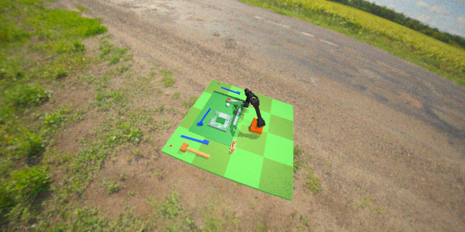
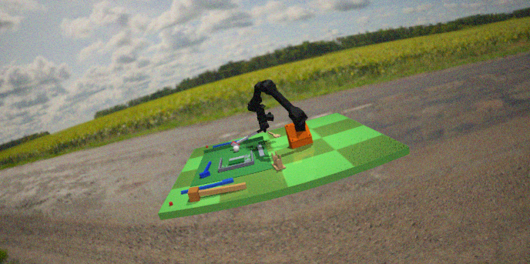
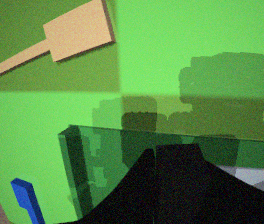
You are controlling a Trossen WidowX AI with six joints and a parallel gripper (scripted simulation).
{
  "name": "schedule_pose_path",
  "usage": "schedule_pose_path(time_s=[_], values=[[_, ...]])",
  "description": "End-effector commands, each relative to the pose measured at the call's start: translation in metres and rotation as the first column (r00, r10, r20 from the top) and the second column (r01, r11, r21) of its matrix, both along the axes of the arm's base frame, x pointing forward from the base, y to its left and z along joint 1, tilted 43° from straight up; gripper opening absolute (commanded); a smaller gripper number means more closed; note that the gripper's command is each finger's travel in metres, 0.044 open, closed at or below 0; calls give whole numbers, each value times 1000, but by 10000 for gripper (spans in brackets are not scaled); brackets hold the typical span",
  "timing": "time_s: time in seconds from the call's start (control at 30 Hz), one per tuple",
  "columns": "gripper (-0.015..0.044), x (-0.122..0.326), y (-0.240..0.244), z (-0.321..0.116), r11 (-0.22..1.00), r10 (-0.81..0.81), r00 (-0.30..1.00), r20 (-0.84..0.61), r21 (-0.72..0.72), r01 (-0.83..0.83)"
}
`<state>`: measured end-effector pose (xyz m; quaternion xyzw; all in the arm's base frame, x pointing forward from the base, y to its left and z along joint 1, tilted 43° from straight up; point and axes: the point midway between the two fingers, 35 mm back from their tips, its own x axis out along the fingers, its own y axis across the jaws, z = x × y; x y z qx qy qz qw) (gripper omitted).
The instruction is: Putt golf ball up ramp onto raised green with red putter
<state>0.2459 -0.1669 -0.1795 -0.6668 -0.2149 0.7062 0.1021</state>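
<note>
Exterior view showed my gripper (image 2: 265,126) clamped tight on the thin shaft of the red putter (image 2: 243,139), fingers nearly closed because the shaft was so slim. I held it by the far end of the handle, I judged, so that the head could reach down and out over the dark green course (image 2: 216,171) while my arm stayed back near its orange base (image 2: 298,138). The shaft slanted down from my claw, pale grey along its length, ending in a small red head. That head sat just beside the golf ball (image 2: 236,148), a small white sphere on the far edge of the dark green area; whether the two touched I could not tell. From the top view the ball (image 1: 228,104) lay near the grey-walled raised green (image 1: 220,120), with the ramp (image 1: 237,116) a pale strip alongside it.

My wrist camera caught mostly the green board, and the putter stayed hidden there. The blue sticks (image 1: 203,117) and the wooden mallet (image 1: 194,150) lay apart, unneeded.
</note>
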Motion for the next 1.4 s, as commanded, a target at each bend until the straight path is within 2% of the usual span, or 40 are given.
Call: schedule_pose_path(time_s=[0.0, 0.37, 0.6, 0.9, 1.37], values=[[0, 0, 2, 2, 1000, 0, 1000, 0, 0, 0], [0, -14, 104, 91, 1000, 0, 1000, -2, 5, 0], [0, -13, 102, 98, 1000, 0, 1000, -2, 5, 0], [0, -8, 78, 147, 1000, 0, 1000, -3, 4, 0], [0, -10, 83, 141, 1000, 0, 1000, -10, 13, 0]])
